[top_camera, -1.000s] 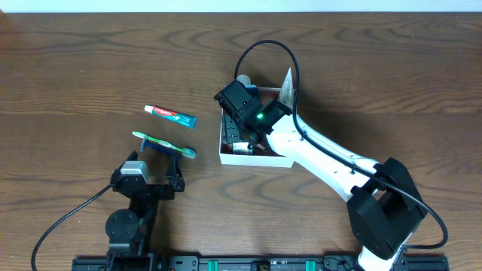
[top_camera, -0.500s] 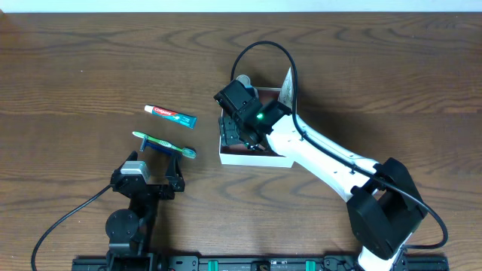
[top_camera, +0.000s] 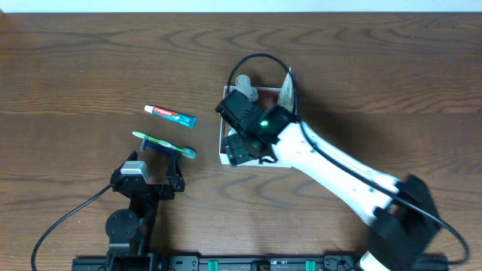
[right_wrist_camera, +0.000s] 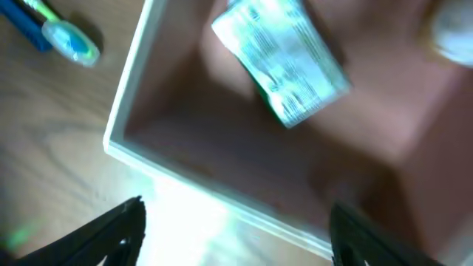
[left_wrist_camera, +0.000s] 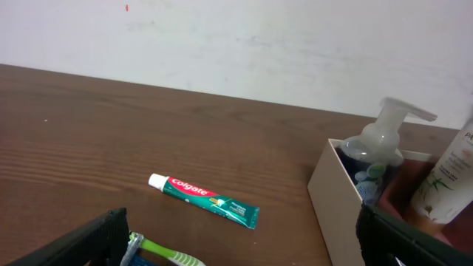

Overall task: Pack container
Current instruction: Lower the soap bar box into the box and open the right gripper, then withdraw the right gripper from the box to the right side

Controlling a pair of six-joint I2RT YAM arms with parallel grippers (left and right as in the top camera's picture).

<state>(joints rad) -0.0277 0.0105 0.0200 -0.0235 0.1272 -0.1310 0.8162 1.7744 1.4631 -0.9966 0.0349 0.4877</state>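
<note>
Container (left_wrist_camera: pixel 334 193): counter centre, under right claw (right_wrist_camera: pixel 236 210), wide, empty. Toothbrush (top_camera: pixel 164 143), toothpaste (top_camera: pixel 170 114): left of it, long axes along near edge, just beyond left claw (top_camera: pixel 157 169), wide, empty; left arm nearer.

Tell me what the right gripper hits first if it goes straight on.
Probably the container, its bare pink-brown floor just past the white wall; the right gripper points there, open. Blur leaves depth unsure.

- The toothpaste tube (top_camera: pixel 170 115) lies on the table (top_camera: pixel 75 75), well left of the container (left_wrist_camera: pixel 334 198).
- The toothbrush (top_camera: pixel 164 144) lies just before the toothpaste tube, nearer the robot.
- The pump bottle (left_wrist_camera: pixel 378 148) stands in the container's far left corner.
- A small packet (right_wrist_camera: pixel 284 63) lies inside the container.
</note>
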